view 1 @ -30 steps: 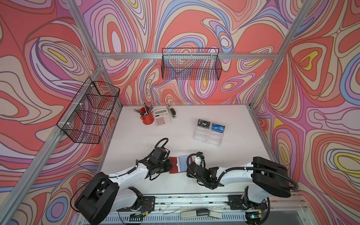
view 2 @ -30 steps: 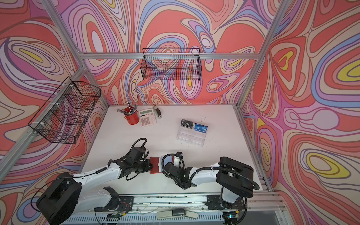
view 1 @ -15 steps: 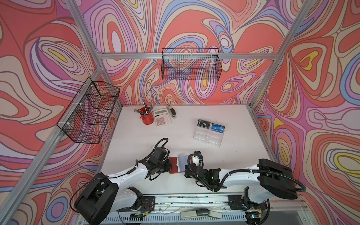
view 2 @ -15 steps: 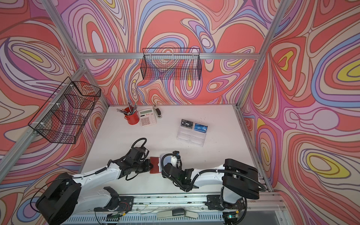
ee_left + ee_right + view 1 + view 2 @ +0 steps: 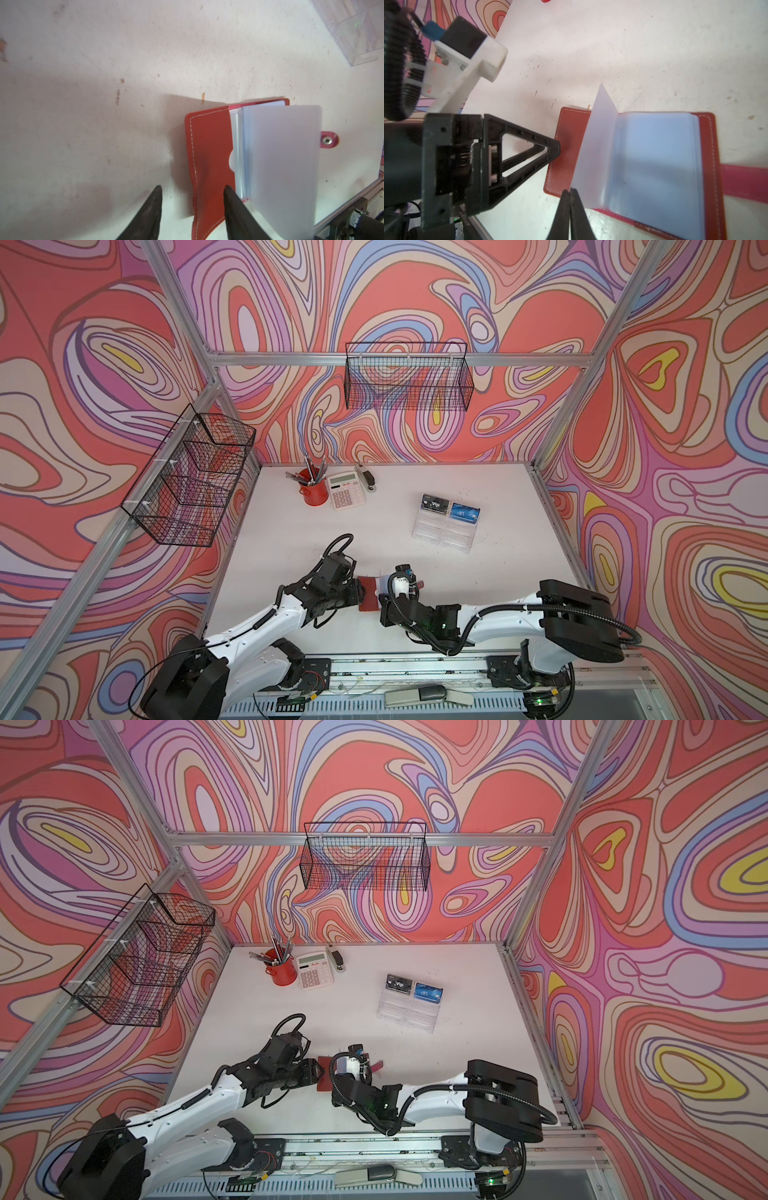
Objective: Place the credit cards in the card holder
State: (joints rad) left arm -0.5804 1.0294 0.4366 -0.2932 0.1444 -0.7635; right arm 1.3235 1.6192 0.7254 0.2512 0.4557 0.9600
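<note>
While the card holder (image 5: 209,155) lies open near the table's (image 5: 291,539) front, left tool (image 5: 192,186) released over its cover, right tool (image 5: 570,190) clenched at a raised sleeve (image 5: 593,145), no card looks inserted; 2 credit cards (image 5: 435,504) wait in the far clear stand (image 5: 442,533).

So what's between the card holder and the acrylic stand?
Only bare table, scuffed; the left wrist view shows it from the card holder to the acrylic stand.
</note>
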